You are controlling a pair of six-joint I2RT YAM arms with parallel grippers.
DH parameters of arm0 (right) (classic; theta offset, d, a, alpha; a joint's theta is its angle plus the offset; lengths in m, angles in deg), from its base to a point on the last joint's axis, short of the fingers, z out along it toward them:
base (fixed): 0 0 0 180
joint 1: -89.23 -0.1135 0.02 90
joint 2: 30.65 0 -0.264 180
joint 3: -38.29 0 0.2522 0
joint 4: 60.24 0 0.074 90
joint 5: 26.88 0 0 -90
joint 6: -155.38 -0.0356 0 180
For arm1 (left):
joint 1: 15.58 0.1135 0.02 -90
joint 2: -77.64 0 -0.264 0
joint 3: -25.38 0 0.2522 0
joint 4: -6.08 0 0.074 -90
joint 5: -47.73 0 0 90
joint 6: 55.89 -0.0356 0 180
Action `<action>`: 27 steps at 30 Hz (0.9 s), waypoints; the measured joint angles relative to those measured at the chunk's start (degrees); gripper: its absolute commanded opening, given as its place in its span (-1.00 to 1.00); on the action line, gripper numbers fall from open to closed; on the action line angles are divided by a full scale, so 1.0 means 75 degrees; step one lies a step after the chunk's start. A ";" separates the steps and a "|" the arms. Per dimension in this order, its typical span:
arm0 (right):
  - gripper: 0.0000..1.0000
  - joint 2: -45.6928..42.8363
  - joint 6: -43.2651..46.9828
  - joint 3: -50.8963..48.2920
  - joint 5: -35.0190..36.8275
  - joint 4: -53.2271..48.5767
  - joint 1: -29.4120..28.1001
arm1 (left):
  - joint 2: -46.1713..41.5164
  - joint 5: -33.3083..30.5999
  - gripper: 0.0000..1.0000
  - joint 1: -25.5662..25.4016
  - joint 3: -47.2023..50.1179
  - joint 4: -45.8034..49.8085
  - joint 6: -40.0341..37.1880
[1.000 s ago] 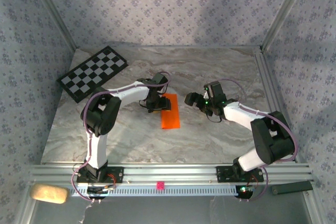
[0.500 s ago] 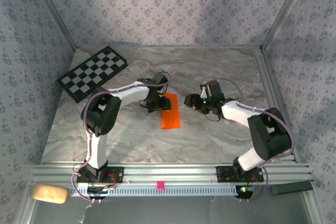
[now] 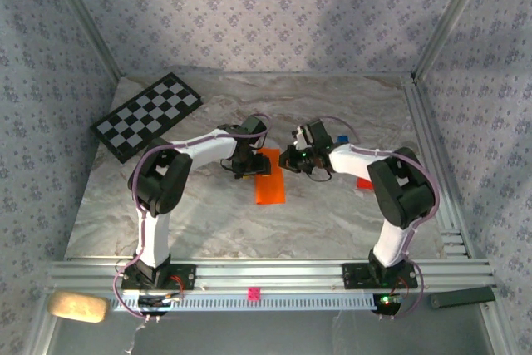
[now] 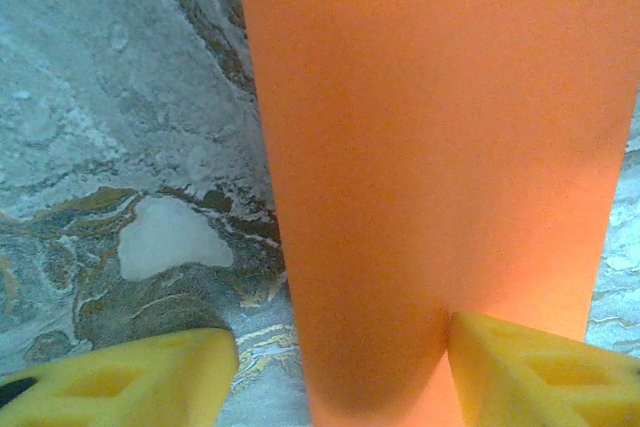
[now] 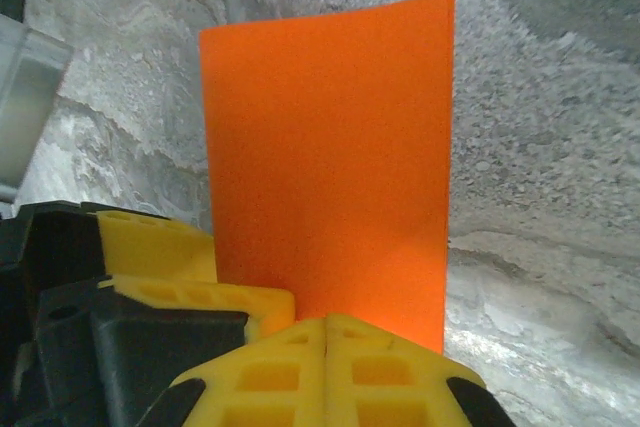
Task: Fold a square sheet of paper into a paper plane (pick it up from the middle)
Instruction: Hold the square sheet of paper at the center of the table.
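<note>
Orange paper (image 3: 270, 184): plain narrow rectangle, lying flat.

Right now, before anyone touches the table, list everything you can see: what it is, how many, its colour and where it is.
paper: 1, orange, flat mid-table between the two grippers
checkerboard: 1, black and white, far left corner of the table
blue cube: 1, blue, just beyond the right arm
red piece: 1, red, on the table, partly hidden by the right arm
pink marker: 1, pink, on the front rail
tan pad: 1, tan, near left, below the rail
dark bar: 1, black, near right, by the rail's end
table: 1, grey marble
left gripper: 1, yellow fingers, open, at the paper's left edge
right gripper: 1, yellow fingers, shut, at the paper's right edge
</note>
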 measured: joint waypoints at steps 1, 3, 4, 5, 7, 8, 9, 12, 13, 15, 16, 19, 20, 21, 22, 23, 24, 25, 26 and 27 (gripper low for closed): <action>-1.00 0.0096 0.0017 0.0076 -0.0006 -0.0079 -0.0023 | 0.0000 0.0000 0.24 0.0000 0.0000 -0.0003 0.0000; -1.00 0.0236 0.0052 0.0184 -0.0038 -0.0210 -0.0055 | 0.0000 0.0000 0.25 0.0000 0.0000 -0.0003 0.0000; -1.00 0.0309 0.0076 0.0248 -0.0058 -0.0286 -0.0073 | 0.0000 0.0000 0.25 0.0000 0.0000 -0.0003 0.0000; -1.00 0.0379 0.0105 0.0321 -0.0061 -0.0376 -0.0087 | 0.0000 0.0000 0.25 0.0000 0.0000 -0.0003 0.0000; -1.00 0.0493 0.0157 0.0434 -0.0067 -0.0478 -0.0119 | 0.0000 0.0000 0.25 0.0000 0.0000 -0.0003 0.0000; -1.00 0.0548 0.0181 0.0475 -0.0076 -0.0504 -0.0137 | 0.0000 0.0000 0.25 0.0000 0.0000 -0.0003 0.0000; -1.00 0.0589 0.0189 0.0510 -0.0093 -0.0530 -0.0157 | 0.0000 0.0000 0.25 0.0000 0.0000 -0.0003 0.0000; -1.00 0.0685 0.0210 0.0577 -0.0201 -0.0592 -0.0192 | 0.0000 0.0000 0.25 0.0000 0.0000 -0.0003 0.0000; -1.00 0.0708 0.0216 0.0600 -0.0230 -0.0612 -0.0201 | 0.0000 0.0000 0.25 -0.0003 0.0000 -0.0003 0.0000; -1.00 0.0746 0.0219 0.0662 -0.0256 -0.0676 -0.0219 | 0.0000 -0.0003 0.25 -0.0006 0.0000 -0.0003 0.0000; -1.00 0.0781 0.0221 0.0708 -0.0256 -0.0720 -0.0227 | 0.0000 -0.0003 0.25 -0.0006 0.0000 -0.0003 0.0000; -1.00 0.0938 0.0353 0.0813 -0.0230 -0.0851 -0.0233 | 0.0000 -0.0003 0.25 -0.0006 0.0000 -0.0003 0.0000; -1.00 0.0994 0.0425 0.0828 -0.0187 -0.0933 -0.0233 | 0.0000 -0.0003 0.25 -0.0006 0.0000 -0.0003 0.0000; -1.00 0.1049 0.0493 0.0828 -0.0149 -0.1017 -0.0233 | 0.0000 -0.0003 0.25 -0.0006 0.0000 -0.0003 0.0000; -1.00 0.1084 0.0577 0.0854 -0.0181 -0.1049 -0.0221 | 0.0000 -0.0006 0.25 -0.0006 0.0000 -0.0003 0.0000; -1.00 0.1087 0.0653 0.0883 -0.0131 -0.1113 -0.0224 | 0.0000 -0.0006 0.25 -0.0006 0.0000 -0.0003 0.0000; -1.00 0.1087 0.0720 0.0895 -0.0085 -0.1154 -0.0233 | 0.0000 -0.0006 0.25 -0.0006 0.0000 -0.0003 0.0000; -1.00 0.1087 0.0781 0.0906 -0.0050 -0.1180 -0.0233 | 0.0000 -0.0006 0.25 -0.0006 0.0000 -0.0003 0.0003; -1.00 0.1087 0.0836 0.0906 -0.0015 -0.1207 -0.0242 | 0.0000 -0.0003 0.25 -0.0006 0.0000 -0.0003 0.0000; -1.00 0.1084 0.0883 0.0909 0.0009 -0.1215 -0.0248 | 0.0000 -0.0003 0.26 -0.0006 0.0000 -0.0003 0.0003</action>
